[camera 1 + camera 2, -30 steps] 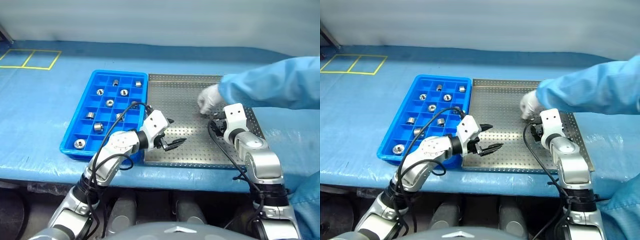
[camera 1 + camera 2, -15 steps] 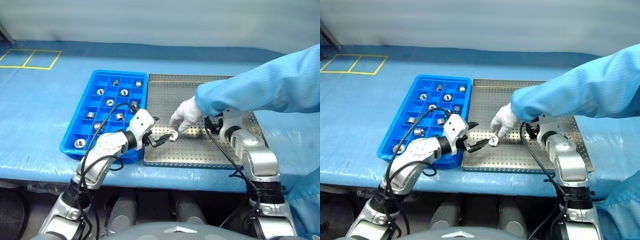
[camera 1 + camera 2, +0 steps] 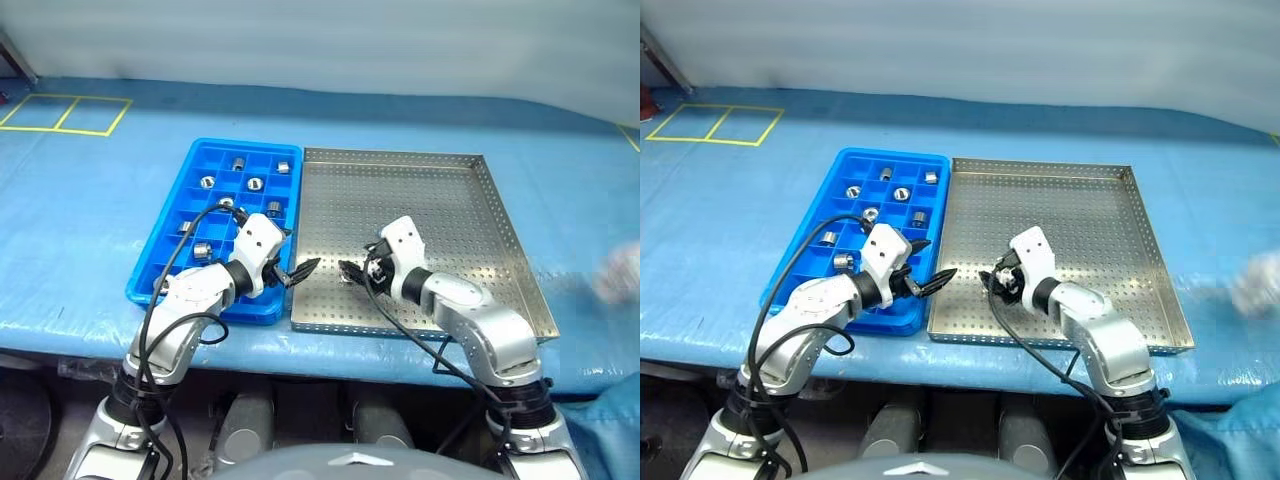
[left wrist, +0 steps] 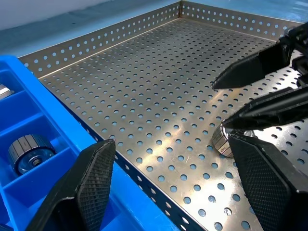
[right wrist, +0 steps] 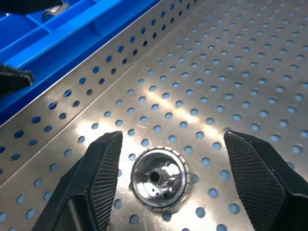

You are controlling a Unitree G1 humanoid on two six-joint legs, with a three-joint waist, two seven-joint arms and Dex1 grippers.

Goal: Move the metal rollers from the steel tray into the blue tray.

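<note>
Blue sheeting covers the workbench, and on it the blue tray (image 3: pixel 230 215) sits touching the left side of the steel tray (image 3: pixel 450 215). One roller (image 5: pixel 160 177) lies near the steel tray's front left corner, standing on end with its hole facing up, so its axis is upright. The right gripper (image 5: pixel 163 159) hovers just above it, fingers spread wide with the roller between them and holding nothing. The left gripper (image 3: pixel 297 271) waits over the steel tray's left rim, also wide and empty. The right arm is nearer, so a straight descent should straddle the roller. Other rollers (image 3: pixel 249 184) already fill blue tray compartments.
</note>
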